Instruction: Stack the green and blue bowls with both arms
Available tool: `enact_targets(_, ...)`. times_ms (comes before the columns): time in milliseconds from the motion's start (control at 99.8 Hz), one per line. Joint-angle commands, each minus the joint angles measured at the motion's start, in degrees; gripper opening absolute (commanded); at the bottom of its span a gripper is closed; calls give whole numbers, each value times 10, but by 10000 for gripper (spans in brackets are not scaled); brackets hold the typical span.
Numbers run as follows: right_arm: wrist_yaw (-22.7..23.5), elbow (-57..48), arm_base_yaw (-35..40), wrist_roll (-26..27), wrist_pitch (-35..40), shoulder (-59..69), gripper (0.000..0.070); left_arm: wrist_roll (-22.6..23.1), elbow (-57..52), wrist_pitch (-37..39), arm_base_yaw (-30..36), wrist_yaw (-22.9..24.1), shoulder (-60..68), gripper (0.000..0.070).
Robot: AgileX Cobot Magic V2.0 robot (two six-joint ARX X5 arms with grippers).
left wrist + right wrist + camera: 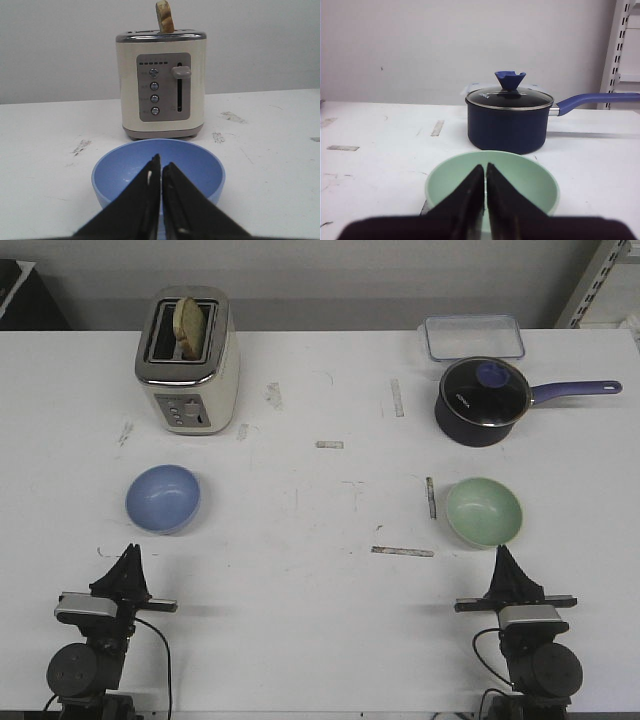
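Observation:
The light blue bowl (163,498) sits upright on the white table at the left; it also shows in the left wrist view (158,170). The pale green bowl (484,511) sits upright at the right; it also shows in the right wrist view (492,180). My left gripper (130,553) is shut and empty, just short of the blue bowl's near rim (160,164). My right gripper (502,555) is shut and empty, just short of the green bowl's near rim (485,168). The bowls are far apart.
A cream toaster (187,360) with a slice of bread stands at the back left. A dark blue lidded saucepan (483,400) stands at the back right, its handle pointing right. A clear plastic container (472,338) lies behind it. Tape marks dot the table (320,580).

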State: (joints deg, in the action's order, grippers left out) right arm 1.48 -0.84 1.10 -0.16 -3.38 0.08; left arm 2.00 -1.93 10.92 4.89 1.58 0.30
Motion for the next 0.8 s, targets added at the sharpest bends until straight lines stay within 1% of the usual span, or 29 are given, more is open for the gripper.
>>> enact_targets(0,0,2,0,1,-9,0,1,-1,12,8,0,2,-1,1)
enact_targets(230,0,1,0,2,-9,0,1,-1,12,8,0,2,-1,1)
enact_targets(451,0,-2,0,23,-8,0,1,-1,12,8,0,2,-1,1)
enact_targets(651,0,-36,0,22,5,6,1,-1,12,8,0,2,-1,1)
enact_targets(792,0,-71,0,19,8,33,1,-1,12,8,0,2,-1,1)
